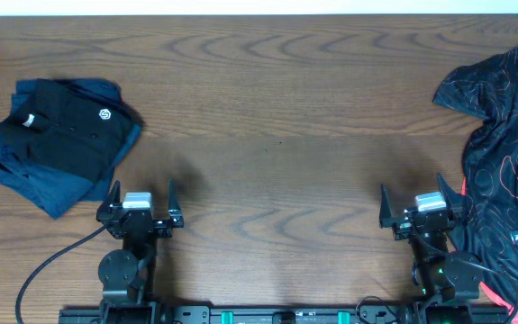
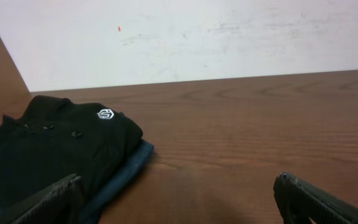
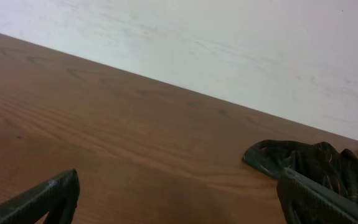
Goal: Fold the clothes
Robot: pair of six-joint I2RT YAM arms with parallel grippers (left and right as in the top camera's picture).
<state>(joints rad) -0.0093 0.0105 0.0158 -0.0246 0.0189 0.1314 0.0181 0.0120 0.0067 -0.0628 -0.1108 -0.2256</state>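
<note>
Black jersey (image 1: pixel 506 153) lying crumpled at the right edge of the table (image 1: pixel 277 108), long axis running far to near; left gripper (image 1: pixel 141 193) and right gripper (image 1: pixel 413 202) both gaping wide, holding nothing, right one sitting just beside it

Overhead looks straight down at the table (image 1: pixel 268 108). Both wrist cameras sit low, facing twelve o'clock (left shares the nine-o'clock polo (image 1: pixel 69 135), right the three-o'clock jersey (image 1: pixel 511 153)).

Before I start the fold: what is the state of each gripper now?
Left gripper: open, holding nothing.
Right gripper: open, holding nothing.
</note>
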